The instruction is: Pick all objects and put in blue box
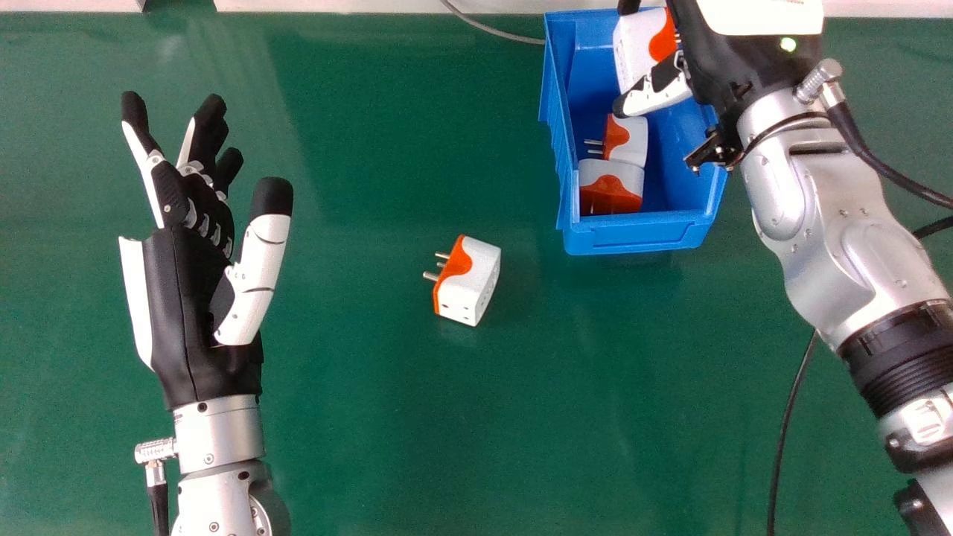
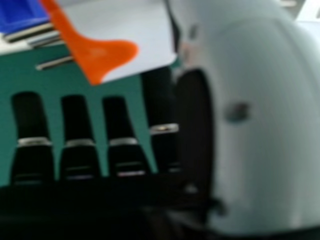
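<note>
So, on my green table [image 1: 357,417] sits the blue box [image 1: 633,238], my right hand [image 1: 718,63] at its far end, pinching a held plug adapter [image 1: 634,48]. My left hand [image 1: 197,298] is open. Two boxed plug adapters [image 1: 631,145] lie inside; a loose plug adapter [image 1: 476,272] rests nearer me.

Your tabletop [image 1: 357,432] looks glossy; the upper-right box [image 1: 633,240] is smooth plastic, the central plug adapter [image 1: 475,281] plastic with metal pins [image 1: 430,276].

One adapter [image 1: 627,143] behind another [image 1: 622,177] in the box [image 1: 633,238], a third [image 1: 633,45] beyond in the hand [image 1: 733,71], a fourth [image 1: 476,275] leftward on the table [image 1: 417,417].
</note>
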Robot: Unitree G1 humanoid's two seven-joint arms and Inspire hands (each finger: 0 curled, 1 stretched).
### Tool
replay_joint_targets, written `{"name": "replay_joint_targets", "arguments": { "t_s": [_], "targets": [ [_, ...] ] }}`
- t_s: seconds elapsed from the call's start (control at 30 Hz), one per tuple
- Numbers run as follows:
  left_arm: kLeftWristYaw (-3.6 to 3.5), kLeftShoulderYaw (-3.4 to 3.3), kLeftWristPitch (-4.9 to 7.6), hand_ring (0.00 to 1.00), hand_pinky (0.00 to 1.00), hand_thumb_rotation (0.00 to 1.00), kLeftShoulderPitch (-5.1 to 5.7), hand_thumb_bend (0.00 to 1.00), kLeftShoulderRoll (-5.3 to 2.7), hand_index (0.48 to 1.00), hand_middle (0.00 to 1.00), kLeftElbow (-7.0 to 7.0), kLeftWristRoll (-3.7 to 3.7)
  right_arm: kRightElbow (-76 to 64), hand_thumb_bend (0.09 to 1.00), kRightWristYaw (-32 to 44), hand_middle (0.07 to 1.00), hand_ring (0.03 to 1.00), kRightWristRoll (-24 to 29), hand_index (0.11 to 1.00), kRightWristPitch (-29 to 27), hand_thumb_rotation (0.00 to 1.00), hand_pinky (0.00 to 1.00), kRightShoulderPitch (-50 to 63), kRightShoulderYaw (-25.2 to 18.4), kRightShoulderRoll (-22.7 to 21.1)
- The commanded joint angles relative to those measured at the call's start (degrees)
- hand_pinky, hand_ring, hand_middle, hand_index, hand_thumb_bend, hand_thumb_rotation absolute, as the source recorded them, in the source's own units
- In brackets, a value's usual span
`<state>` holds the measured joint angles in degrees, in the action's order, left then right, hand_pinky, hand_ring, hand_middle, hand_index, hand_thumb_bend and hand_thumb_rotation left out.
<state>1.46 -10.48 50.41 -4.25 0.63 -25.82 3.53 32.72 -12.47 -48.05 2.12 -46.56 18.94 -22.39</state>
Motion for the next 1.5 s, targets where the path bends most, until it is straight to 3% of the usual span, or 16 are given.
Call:
{"name": "replay_joint_targets", "arguments": {
  "t_s": [0.0, 0.07, 0.13, 0.17, 0.2, 0.27, 0.3, 0.37, 0.53, 0.83, 0.97, 1.03, 1.13, 1.23, 1.43, 1.47],
  "targets": [
    [-0.22, 0.02, 0.69, 0.94, 0.92, 0.60, -0.09, 0.69, 0.42, 0.910, 0.92, 0.71, 0.05, -3.0, 0.523, 0.0, 0.843, 0.792, 0.1, 0.496, 0.4, 0.13, 0.61, -1.8, -0.5, -0.8],
    [-0.55, 0.04, 1.09, 0.94, 0.92, 0.60, -0.23, 0.69, 0.49, 0.911, 0.92, 0.41, 0.33, -3.2, 0.523, 0.2, 0.861, 0.810, 0.3, 0.496, 0.4, 0.13, 0.62, -1.7, -0.4, -1.0],
    [-0.84, 0.04, 1.31, 0.94, 0.93, 0.60, -0.30, 0.69, 0.55, 0.914, 0.92, 0.15, 0.54, -3.2, 0.740, 0.6, 0.901, 0.850, 0.4, 0.632, 0.8, 0.08, 0.64, -1.8, -0.4, -1.0],
    [-1.00, 0.05, 1.30, 0.94, 0.93, 0.60, -0.29, 0.69, 0.55, 0.914, 0.92, 0.12, 0.73, -3.4, 0.760, 1.0, 0.909, 0.859, 0.4, 0.650, 1.2, 0.08, 0.65, -1.8, -0.5, -0.9],
    [-1.07, 0.06, 1.34, 0.94, 0.93, 0.60, -0.31, 0.69, 0.58, 0.914, 0.92, 0.03, 0.77, -3.6, 0.760, 1.0, 0.909, 0.859, 0.4, 0.650, 1.3, 0.08, 0.65, -1.7, -0.4, -1.0],
    [-0.58, -0.09, 1.54, 0.94, 0.93, 0.60, -0.35, 0.69, 0.59, 0.914, 0.92, -0.17, 0.13, -3.9, 0.777, 1.1, 0.916, 0.866, 0.8, 0.664, 1.3, 0.07, 0.65, -1.6, -0.6, -0.9],
    [-0.56, -0.09, 1.49, 0.94, 0.93, 0.60, -0.33, 0.69, 0.56, 0.914, 0.92, -0.15, 0.14, -3.9, 0.777, 1.1, 0.916, 0.866, 1.0, 0.664, 1.2, 0.07, 0.65, -1.5, -0.7, -0.9],
    [-0.67, -0.04, 1.37, 0.94, 0.92, 0.60, -0.29, 0.69, 0.48, 0.910, 0.92, -0.08, 0.46, -4.0, 0.832, 1.1, 0.977, 0.929, 1.1, 0.767, 1.4, 0.06, 0.70, -1.5, -0.8, -0.8],
    [-0.85, -0.02, 1.61, 0.95, 0.92, 0.60, -0.24, 0.69, 0.60, 0.915, 0.93, -0.18, 0.52, -4.3, 0.850, 1.1, 0.999, 0.974, 1.3, 0.856, 1.5, 0.05, 0.72, -1.3, -0.9, -0.8],
    [-0.96, -0.11, 1.93, 0.95, 0.93, 0.61, 0.69, 0.68, 0.60, 0.919, 0.93, 0.52, 0.17, -13.0, 0.861, -0.4, 1.000, 0.977, 2.5, 0.905, 0.8, 0.07, 0.72, 3.1, -2.8, -1.2],
    [-0.98, -0.07, 1.75, 0.94, 0.92, 0.60, 1.42, 0.67, 0.53, 0.916, 0.93, 1.23, 0.27, -33.5, 0.862, 8.8, 0.985, 0.919, 6.4, 0.945, 0.2, 0.15, 0.71, 12.1, -4.8, -2.8],
    [-1.34, 0.01, 1.90, 0.94, 0.91, 0.60, 1.53, 0.67, 0.54, 0.916, 0.92, 1.18, 0.82, -41.9, 0.867, 14.0, 0.981, 0.911, 9.0, 0.949, 0.4, 0.16, 0.71, 16.5, -5.3, -3.4],
    [-1.49, 0.07, 1.58, 0.94, 0.91, 0.60, 1.71, 0.66, 0.57, 0.915, 0.92, 1.33, 1.04, -53.4, 0.879, 21.8, 0.977, 0.904, 10.2, 0.958, 3.9, 0.17, 0.70, 23.0, -4.5, -3.2],
    [-1.49, 0.09, 1.14, 0.94, 0.91, 0.59, 1.95, 0.66, 0.58, 0.914, 0.92, 1.57, 0.95, -62.2, 0.933, 29.3, 0.995, 0.927, 7.4, 0.988, 9.7, 0.18, 0.72, 28.4, -1.7, -1.6],
    [-1.67, 0.12, 0.88, 0.94, 0.91, 0.58, 2.13, 0.66, 0.58, 0.918, 0.93, 1.88, 1.25, -68.1, 0.924, 37.7, 1.000, 0.981, 1.4, 1.000, 16.0, 0.19, 0.77, 34.3, 5.3, 2.4],
    [-1.47, 0.02, 0.81, 0.94, 0.91, 0.58, 2.16, 0.66, 0.64, 0.919, 0.93, 1.97, 0.89, -68.2, 0.914, 38.6, 1.000, 0.981, 0.2, 1.000, 16.6, 0.20, 0.78, 34.8, 6.5, 3.1]
  ]
}}
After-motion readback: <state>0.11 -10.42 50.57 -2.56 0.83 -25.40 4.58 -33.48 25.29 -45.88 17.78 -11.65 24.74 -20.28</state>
